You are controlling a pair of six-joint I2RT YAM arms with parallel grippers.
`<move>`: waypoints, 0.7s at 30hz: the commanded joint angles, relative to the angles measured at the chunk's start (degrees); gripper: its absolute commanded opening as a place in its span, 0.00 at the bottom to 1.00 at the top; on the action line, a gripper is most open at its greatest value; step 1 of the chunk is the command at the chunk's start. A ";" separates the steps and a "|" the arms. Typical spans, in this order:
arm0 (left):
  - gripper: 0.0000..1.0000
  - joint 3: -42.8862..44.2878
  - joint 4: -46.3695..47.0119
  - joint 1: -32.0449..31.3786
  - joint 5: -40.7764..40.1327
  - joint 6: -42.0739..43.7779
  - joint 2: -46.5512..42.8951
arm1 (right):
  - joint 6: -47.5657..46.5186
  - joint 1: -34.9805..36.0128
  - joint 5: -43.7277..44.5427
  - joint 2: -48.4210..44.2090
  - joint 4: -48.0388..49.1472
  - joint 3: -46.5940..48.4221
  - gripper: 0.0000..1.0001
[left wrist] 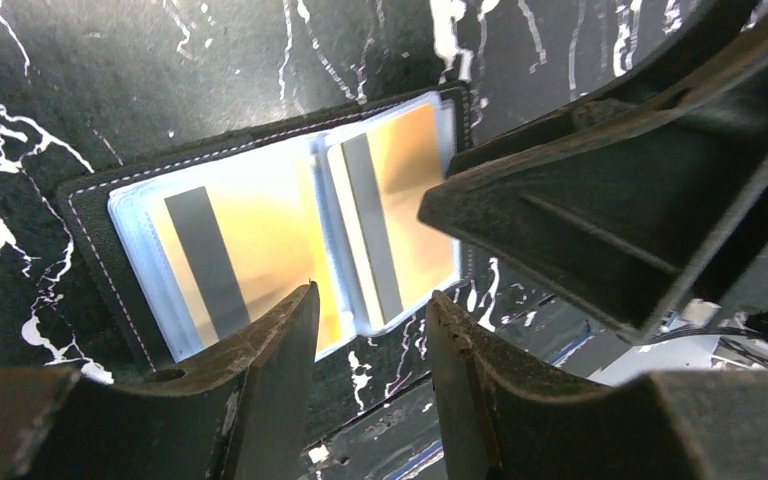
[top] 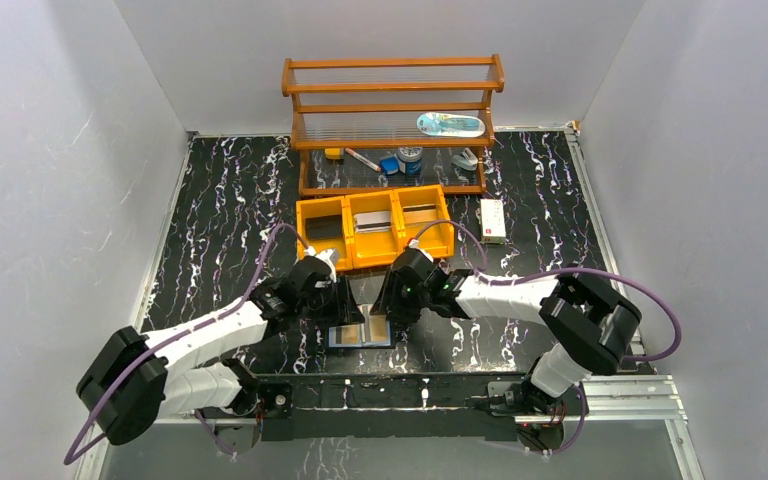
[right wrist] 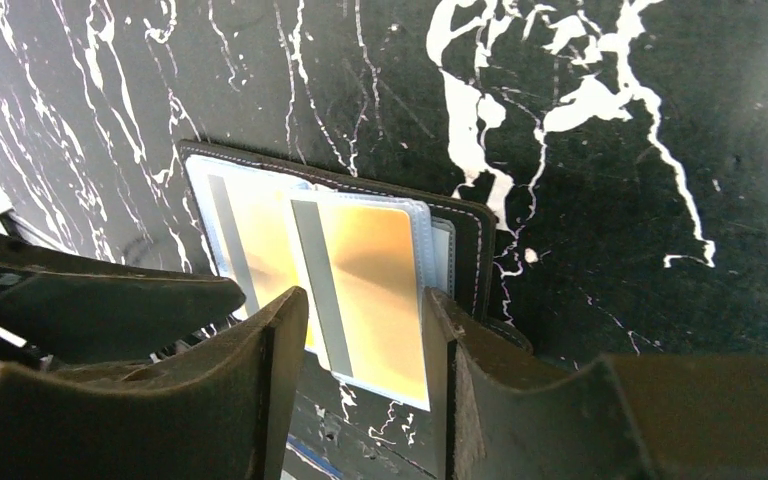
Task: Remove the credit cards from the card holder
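The card holder (top: 360, 334) lies open and flat on the black marble table, just ahead of both grippers. Its black outside (left wrist: 90, 200) frames two clear sleeves, each holding a gold credit card with a grey stripe: one on the left panel (left wrist: 260, 210) and one on the right panel (left wrist: 410, 170). My left gripper (left wrist: 372, 295) stands open over the holder's near edge, with nothing between its fingers. My right gripper (right wrist: 365, 295) is open and straddles the right-hand card (right wrist: 375, 270), whose sleeve looks slightly raised off the holder (right wrist: 470, 230). I cannot tell whether its fingers touch the sleeve.
A yellow three-compartment bin tray (top: 373, 228) sits just beyond the grippers, holding flat items. Behind it stands a wooden shelf (top: 392, 110) with small objects. A white box (top: 493, 218) lies right of the tray. The two grippers are very close together.
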 commanded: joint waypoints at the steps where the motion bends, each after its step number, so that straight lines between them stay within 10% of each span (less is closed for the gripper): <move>1: 0.42 -1.86 2.81 -0.11 1.98 -1.38 1.72 | 1.68 0.15 1.40 -0.01 1.40 -2.05 0.53; 21: 0.25 -8.56 17.86 -0.13 3.49 -10.46 5.45 | 3.09 0.15 2.05 -1.19 1.86 -4.42 0.51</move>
